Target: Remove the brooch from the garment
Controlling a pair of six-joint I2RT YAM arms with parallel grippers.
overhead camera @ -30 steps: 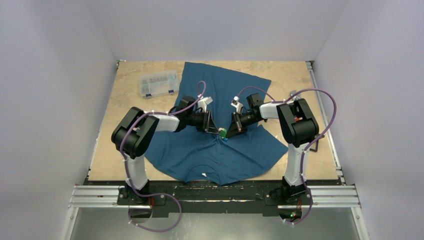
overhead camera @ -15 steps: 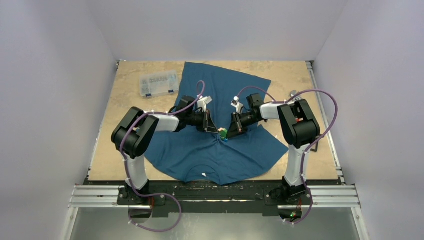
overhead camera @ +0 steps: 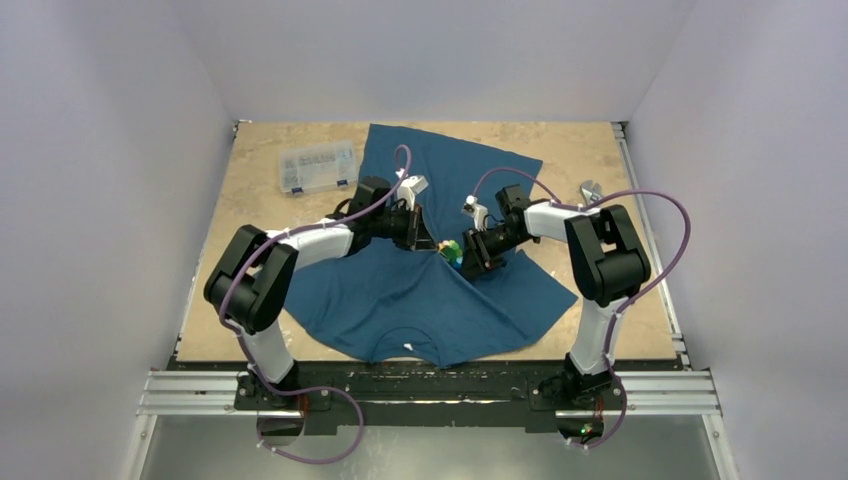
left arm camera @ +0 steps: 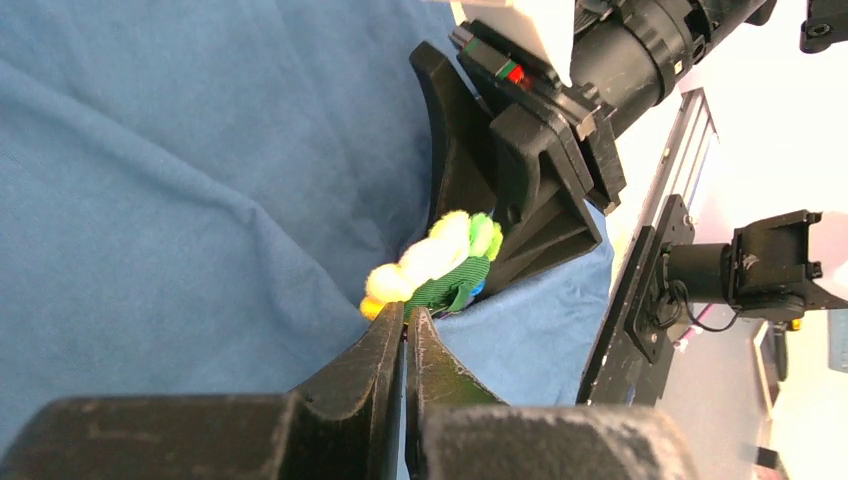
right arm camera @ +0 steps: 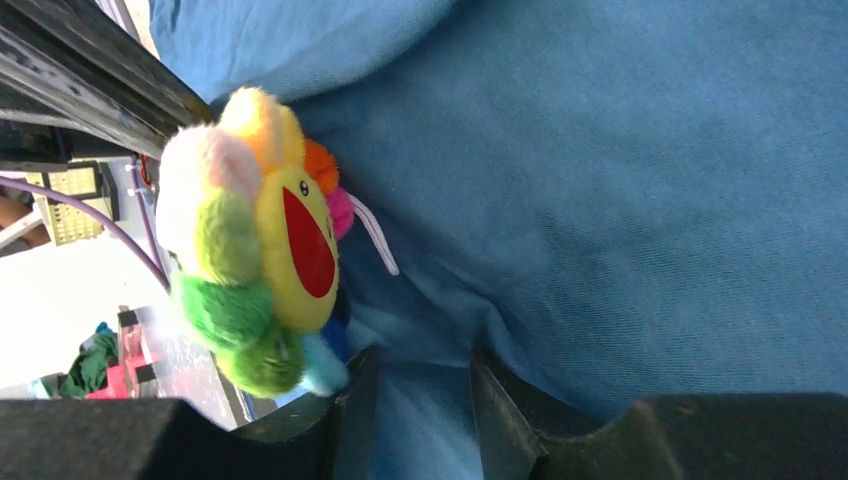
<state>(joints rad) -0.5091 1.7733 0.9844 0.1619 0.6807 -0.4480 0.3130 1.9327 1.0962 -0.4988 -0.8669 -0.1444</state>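
Observation:
The teal-blue garment (overhead camera: 440,170) lies spread on the table, gathered into a raised fold at its middle. The rainbow flower brooch (overhead camera: 452,252) sits on that fold between my two grippers. My left gripper (overhead camera: 436,246) comes from the left. In the left wrist view its jaws (left arm camera: 406,315) are shut, their tips pinching the lower edge of the brooch (left arm camera: 440,258). My right gripper (overhead camera: 463,257) comes from the right. In the right wrist view it (right arm camera: 415,370) is opening around a bunch of garment cloth (right arm camera: 650,150) just beside the brooch (right arm camera: 260,250).
A clear plastic organiser box (overhead camera: 318,167) lies at the back left beside the shirt. A small metal object (overhead camera: 588,188) lies near the right rail. White walls close in the table on three sides. The shirt's neckline with its white label (overhead camera: 409,349) faces the arm bases.
The left gripper has risen a little with the brooch and the cloth fold. The shirt's folds have shifted.

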